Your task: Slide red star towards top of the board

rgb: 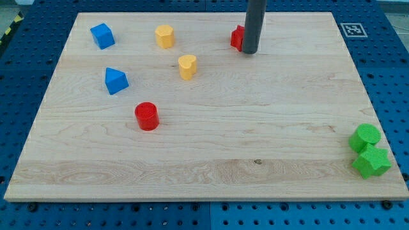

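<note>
My tip (pixel 250 52), a bare rod holding nothing, touches the right side of the red star (pixel 237 38), already near the worktop's (pixel 211 160) top edge, so I judge the push nearly done and should next nudge from below.

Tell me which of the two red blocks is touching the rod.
The red star, near the view's top, sits against my tip on its left. The red cylinder stands far off, lower left.

And there's my tip (pixel 250 52), the blunt lower end of a plain, smooth, dark grey cylindrical rod, even in width, matte, with no markings, cables or screws showing.
</note>
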